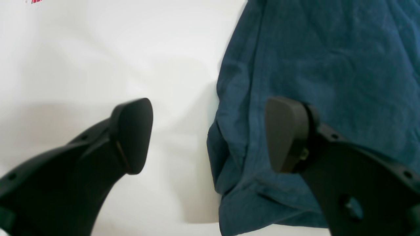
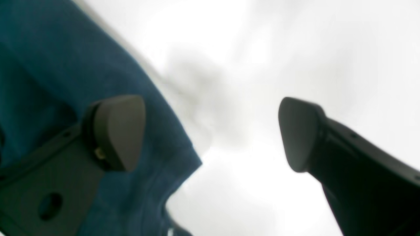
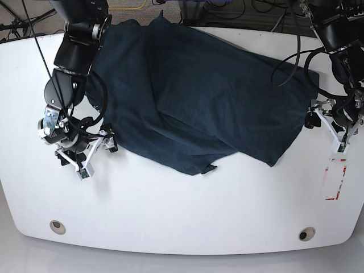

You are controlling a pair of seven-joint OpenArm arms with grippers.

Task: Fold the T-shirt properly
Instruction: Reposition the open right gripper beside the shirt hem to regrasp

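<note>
Left wrist view: the left gripper [image 1: 210, 134] stands wide apart, its two dark fingers straddling the hem of the one T-shirt [image 1: 321, 65]. One finger [image 1: 134, 134] hangs over the bare white table [image 1: 82, 65]; the other sits over the blue cloth. Nothing lies pinched between them. The cloth fills the right half of the picture, its edge bunched into a small fold at the lower middle. Whether the fingertips touch the surface cannot be told.

Right wrist view: the right gripper [image 2: 213, 134] is likewise spread wide, two fingers again, one finger [image 2: 118, 131] over the T-shirt [image 2: 49, 65] at the left, the other over the table [image 2: 295, 39] at the right. A corner of the cloth points into the gap between them, gripped by neither. The picture is blurred.

Base view: a single dark navy T-shirt [image 3: 205, 96] lies spread and wrinkled across the upper middle of the white table [image 3: 182, 216], running from the far edge toward the middle, one layer lapped over another. Two arms flank it. The right gripper [image 3: 94, 153] sits at the cloth's edge on the picture's left; the left gripper [image 3: 325, 126] sits at the cloth's corner on the picture's right. A white tag with red marks [image 3: 334, 179] lies on the table just below the left gripper. Two round holes [image 3: 57, 226] show in the table's near edge, one at each corner.
</note>
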